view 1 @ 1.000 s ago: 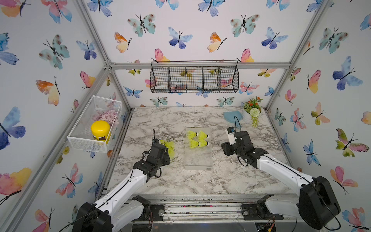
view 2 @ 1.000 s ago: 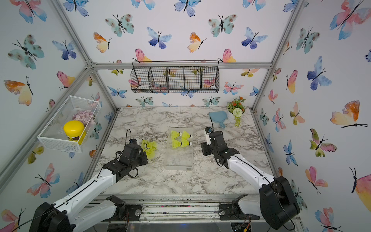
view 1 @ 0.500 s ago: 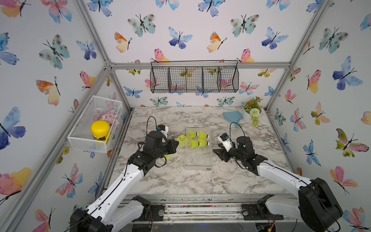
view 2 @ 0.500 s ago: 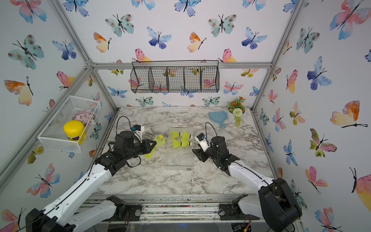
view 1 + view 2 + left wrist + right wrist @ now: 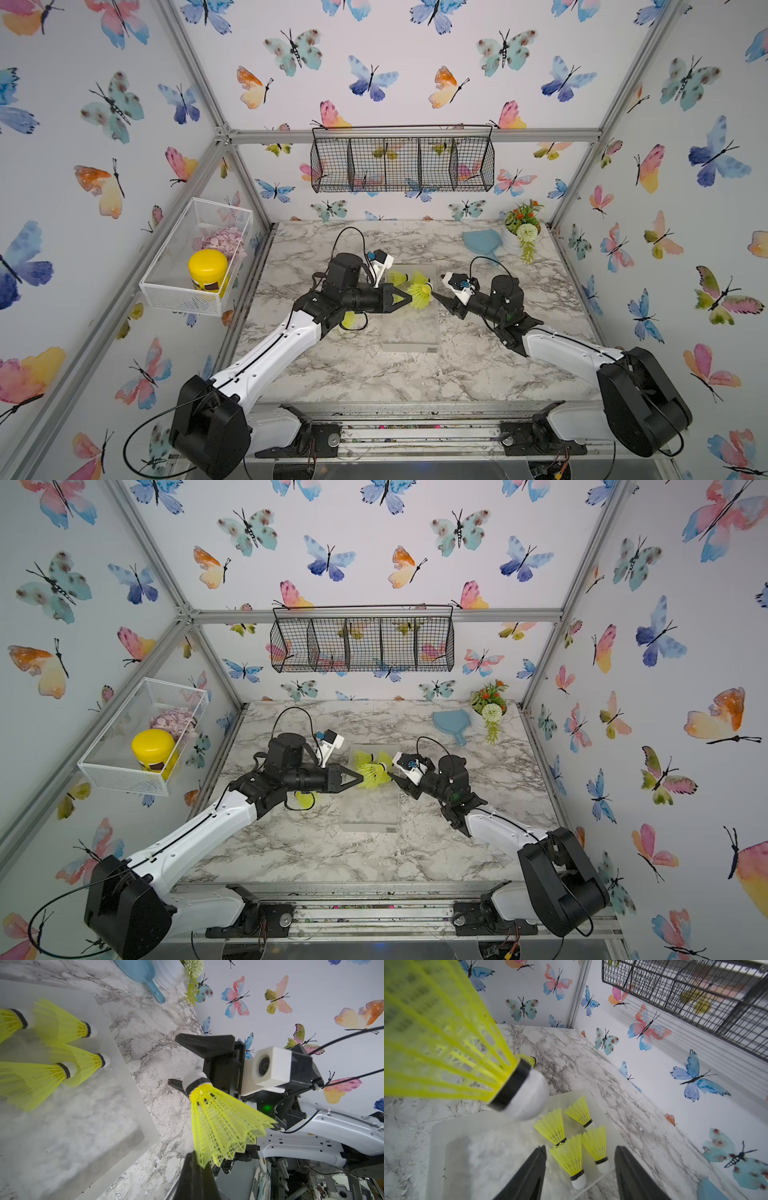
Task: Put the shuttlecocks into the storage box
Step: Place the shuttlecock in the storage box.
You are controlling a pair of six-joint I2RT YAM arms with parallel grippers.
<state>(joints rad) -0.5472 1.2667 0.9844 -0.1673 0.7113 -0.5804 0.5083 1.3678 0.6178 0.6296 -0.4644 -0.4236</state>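
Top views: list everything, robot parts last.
grey-veined marble table: one.
clear frosted plastic storage box: one, table centre.
neon yellow-green plastic shuttlecocks: six; four in the box, one held over it, one on the table.
white mesh basket: one, left wall, holding a yellow-lidded jar.
black wire basket: one, back wall.
blue plastic scoop: one, table's far right.
white-potted artificial plant: one, beside the scoop.
left arm: white and black, jaws shut on the held shuttlecock.
right arm: same colours, jaws open, empty.

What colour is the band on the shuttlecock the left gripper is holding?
Black. The shuttlecock shows its band best in the right wrist view.
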